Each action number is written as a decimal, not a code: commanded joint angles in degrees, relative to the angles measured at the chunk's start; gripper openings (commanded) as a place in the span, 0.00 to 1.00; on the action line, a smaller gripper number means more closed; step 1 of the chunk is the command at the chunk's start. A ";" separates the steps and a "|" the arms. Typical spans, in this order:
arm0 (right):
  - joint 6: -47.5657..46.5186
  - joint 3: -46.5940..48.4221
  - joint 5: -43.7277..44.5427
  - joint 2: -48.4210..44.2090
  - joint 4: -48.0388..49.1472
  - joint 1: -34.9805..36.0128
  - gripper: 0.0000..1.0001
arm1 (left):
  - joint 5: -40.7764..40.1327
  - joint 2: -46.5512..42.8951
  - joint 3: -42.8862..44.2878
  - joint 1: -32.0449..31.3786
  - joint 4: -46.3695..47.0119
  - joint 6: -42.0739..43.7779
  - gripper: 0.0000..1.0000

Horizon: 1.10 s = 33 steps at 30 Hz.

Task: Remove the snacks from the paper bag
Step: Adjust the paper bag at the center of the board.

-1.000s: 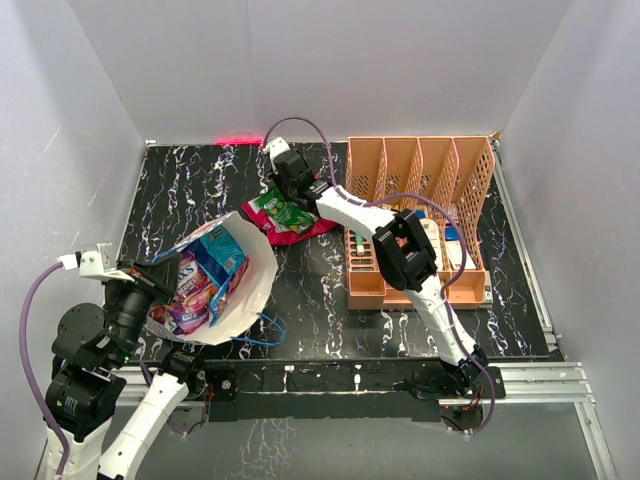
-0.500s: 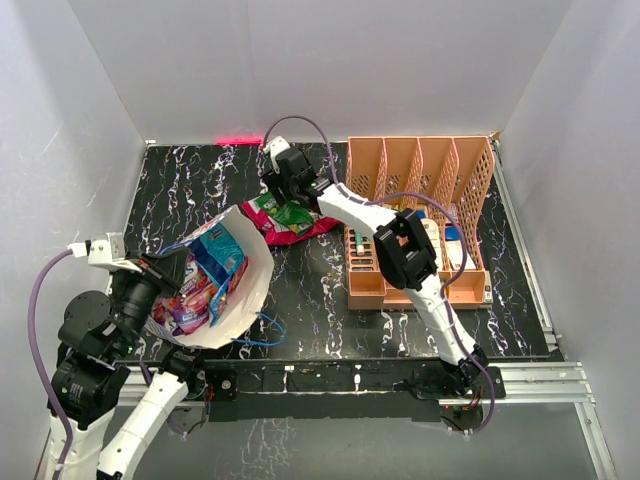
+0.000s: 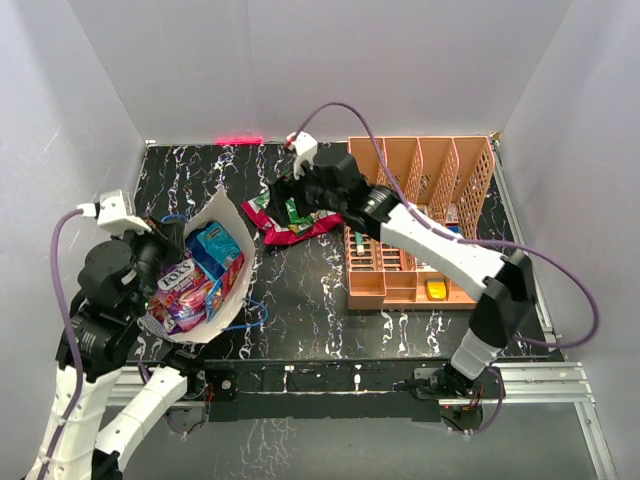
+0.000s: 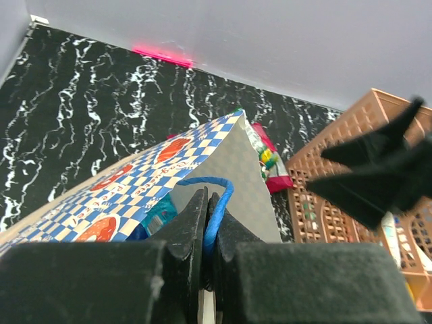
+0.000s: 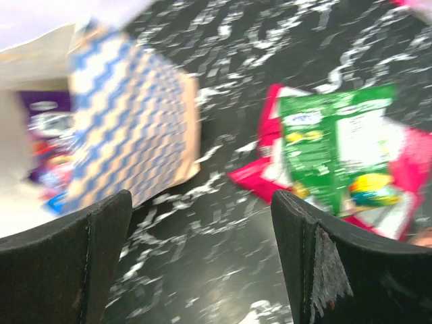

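The cream paper bag (image 3: pixel 232 290) with its blue-white checkered band lies tilted open at the left. Purple (image 3: pixel 178 283) and blue (image 3: pixel 214 246) snacks show in its mouth. My left gripper (image 3: pixel 163 240) is shut on the bag's blue cord handle (image 4: pixel 214 209), holding the rim (image 4: pixel 135 185) up. A green snack (image 5: pixel 334 148) lies on a red snack (image 5: pixel 266 172) on the table right of the bag. My right gripper (image 5: pixel 202 260) hangs open over that pile (image 3: pixel 290 216), holding nothing.
A peach slotted organizer (image 3: pixel 420 165) with small bottles and boxes stands at the right, close behind the right arm. The black marbled table (image 3: pixel 300 310) is walled in white on three sides. A second blue cord handle (image 3: pixel 248 318) trails in front of the bag.
My right gripper has opened and let go of the green snack on the pile, and its elbow has swung out to the right. My left arm has moved the bag's handle a little.
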 commanded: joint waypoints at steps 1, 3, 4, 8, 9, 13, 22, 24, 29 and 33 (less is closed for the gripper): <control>15.61 -11.27 -16.39 -8.12 11.52 -0.08 0.88 | -5.55 5.47 3.95 -0.16 4.66 3.97 0.00; 20.84 -14.57 -18.94 -10.32 15.61 1.43 0.89 | -7.45 7.71 5.04 -0.10 6.31 5.82 0.00; 23.31 -15.54 -18.83 -10.91 16.95 2.21 0.90 | -8.16 8.65 5.59 -0.10 7.25 6.88 0.00; 27.15 -15.09 -17.00 -9.61 17.91 4.41 0.91 | -9.98 11.60 7.37 -0.13 11.96 11.38 0.00; 27.49 -14.29 -15.43 -8.65 17.30 4.91 0.90 | -10.18 12.11 7.70 -0.13 13.28 12.45 0.00; 28.61 -9.79 -14.35 -2.93 15.81 6.54 0.89 | -11.36 14.21 8.90 -0.10 18.75 18.10 0.00; 29.33 -2.33 -13.11 6.41 17.21 8.21 0.86 | -12.31 18.48 15.44 -0.11 26.29 30.03 0.00; 28.59 -0.99 -11.68 7.83 16.94 8.52 0.84 | -12.30 19.05 16.43 -0.10 27.40 31.81 0.00; 25.19 -0.92 -6.93 10.20 16.51 9.56 0.83 | -10.66 18.38 16.68 -0.10 29.54 36.34 0.00; 23.98 -1.02 -6.55 11.44 16.34 10.49 0.83 | -12.62 18.82 17.19 -0.11 30.46 41.23 0.00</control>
